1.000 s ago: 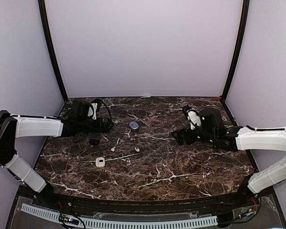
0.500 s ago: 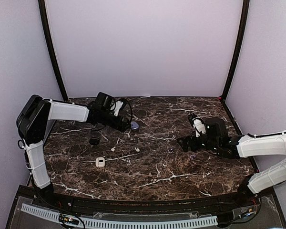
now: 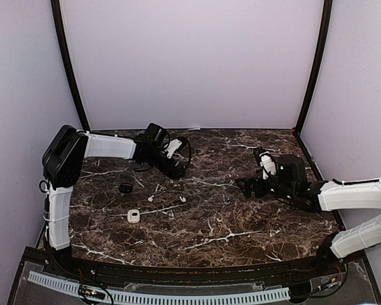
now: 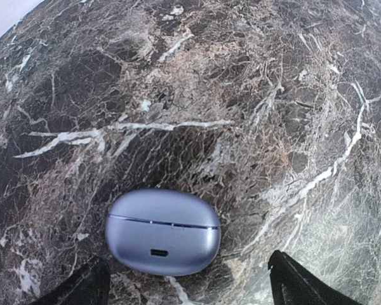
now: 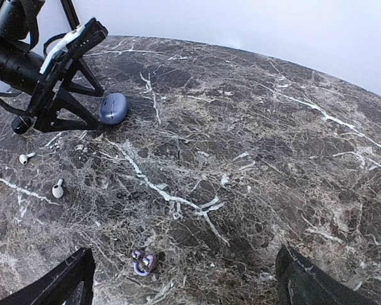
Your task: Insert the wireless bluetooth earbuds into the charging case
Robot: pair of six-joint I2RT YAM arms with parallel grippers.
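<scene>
A closed lavender charging case [image 4: 162, 232] lies on the marble with its port facing my left wrist camera. My left gripper [image 4: 187, 289] is open, and its fingers straddle the case from just behind. From the top, this gripper [image 3: 178, 168] hides the case. In the right wrist view the case [image 5: 113, 108] sits at the tips of the left gripper [image 5: 100, 109]. A tiny purple earbud [image 5: 143, 262] lies on the table between the open fingers of my right gripper [image 5: 184, 283], nearer the left finger. Two white stemmed earbuds [image 5: 26, 157] [image 5: 58, 189] lie loose at the left.
A white case [image 3: 134, 216] and a small black case [image 3: 125, 188] sit on the left half of the marble table [image 3: 241, 229]. The white earbuds [image 3: 151, 197] [image 3: 182, 199] lie between them and the centre. Black frame posts [image 3: 70, 70] stand at the back corners.
My left arm has swung right from the table's left side until its open gripper sits over the lavender case. The right gripper has drifted slightly right and nearer, still open.
</scene>
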